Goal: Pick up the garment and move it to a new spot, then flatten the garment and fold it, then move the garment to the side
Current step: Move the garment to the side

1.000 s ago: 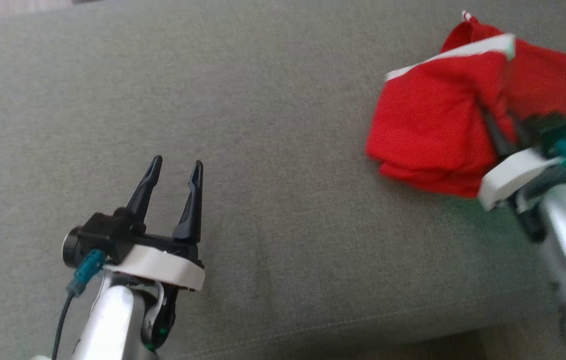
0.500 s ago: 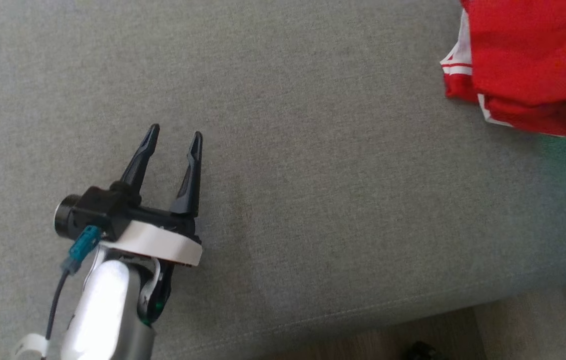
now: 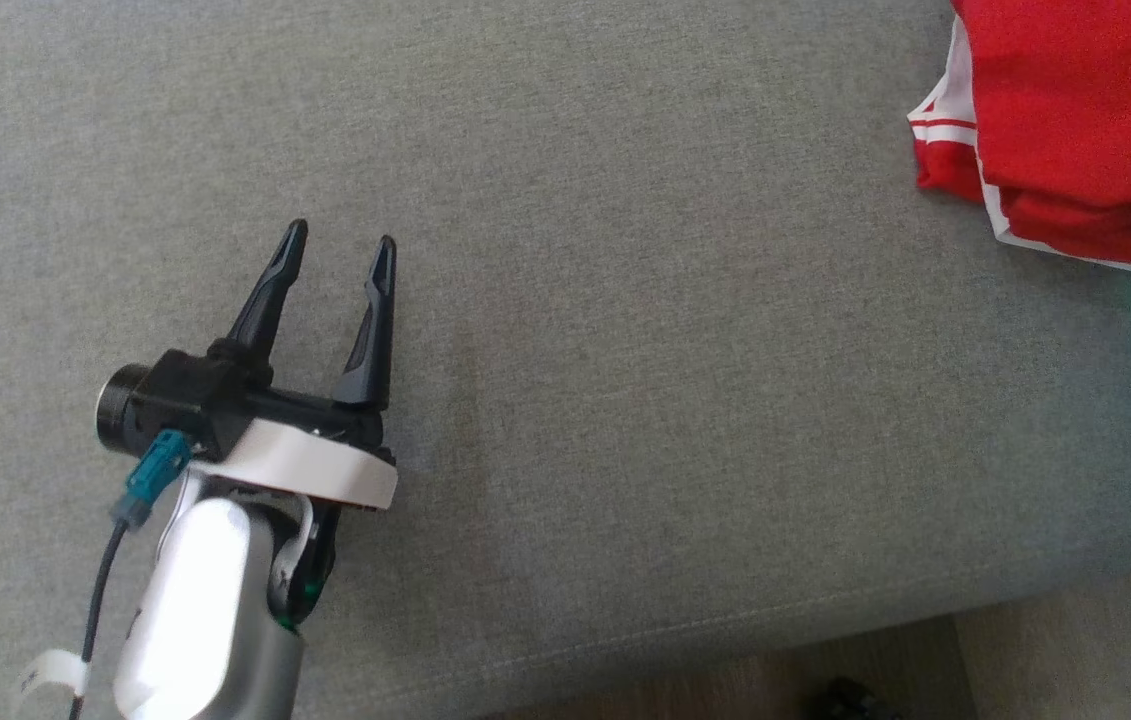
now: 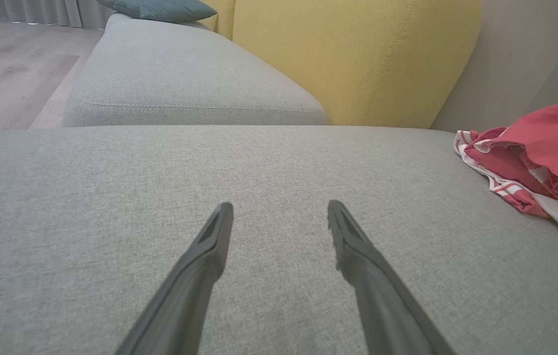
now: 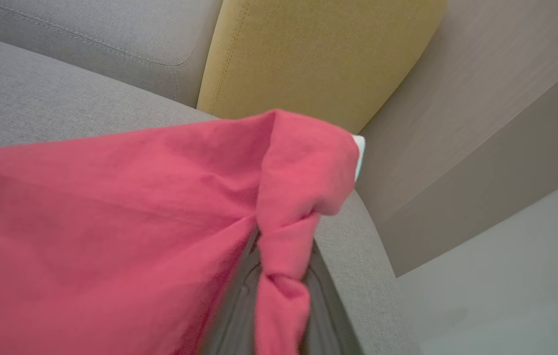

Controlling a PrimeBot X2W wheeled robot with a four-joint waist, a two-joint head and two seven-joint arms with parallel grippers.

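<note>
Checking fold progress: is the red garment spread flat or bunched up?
Bunched up: the red garment lies in rumpled layers on the grey sofa, a fold pinched in the shut right hand.

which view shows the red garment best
Left wrist view: the red garment shows bunched, white-striped edge clear. The head view crops it at the corner; the right wrist view gives a close-up fold pinched in the right gripper.

Home living room, grey sofa [image 4: 259,162], yellow back cushion [image 4: 357,59] (teal pillow [image 4: 160,7] beyond), wood floor [image 4: 7,64]
</note>
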